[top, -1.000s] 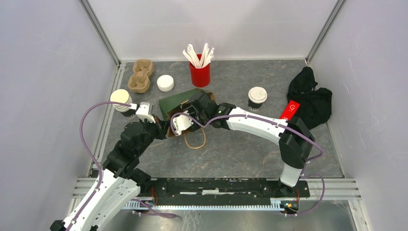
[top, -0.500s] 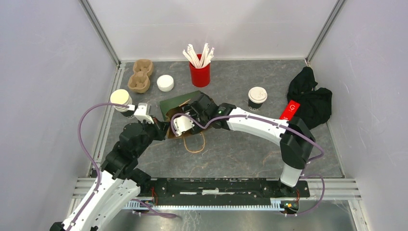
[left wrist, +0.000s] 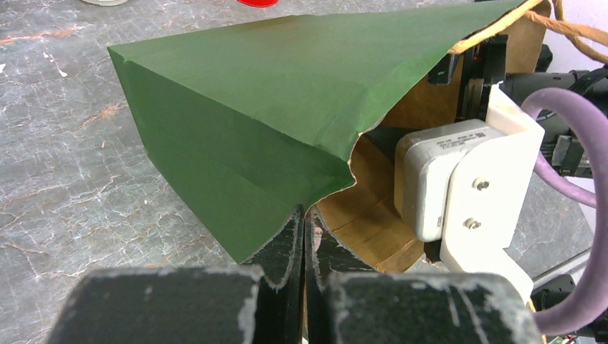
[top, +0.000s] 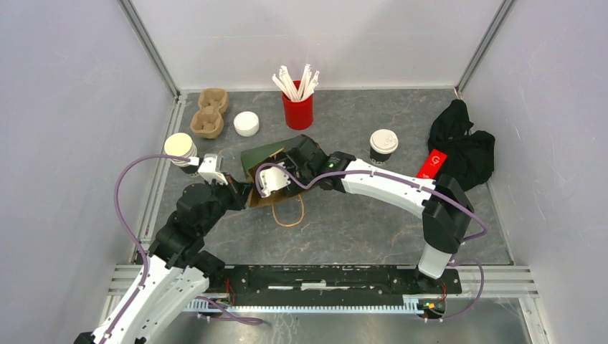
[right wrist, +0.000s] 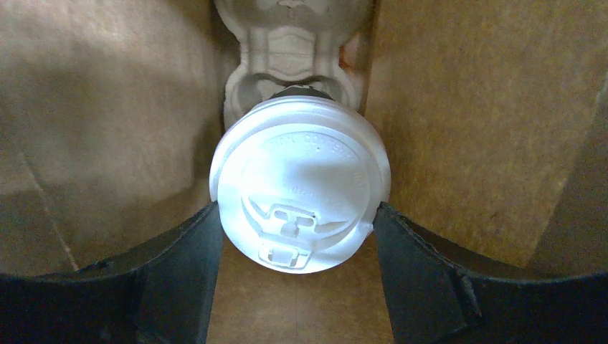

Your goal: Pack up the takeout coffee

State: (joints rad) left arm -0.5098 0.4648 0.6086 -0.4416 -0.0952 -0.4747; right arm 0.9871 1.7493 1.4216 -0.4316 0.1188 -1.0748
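Note:
A green paper bag lies on its side, its mouth facing the arms. My left gripper is shut on the rim of the bag's mouth. Reaching inside the bag, my right gripper has its fingers against both sides of the white lid of one takeout coffee cup. That cup sits in a pulp carrier deep in the bag. A second lidded black coffee cup stands on the table to the right.
A red holder of white sticks stands at the back. Left of it are a stack of white lids, pulp carriers and a stack of lidless cups. Black cloth with a red card lies at right.
The right wrist has edged slightly further into the bag, and the left wrist has shifted a little left with the rim. Both grips are unchanged.

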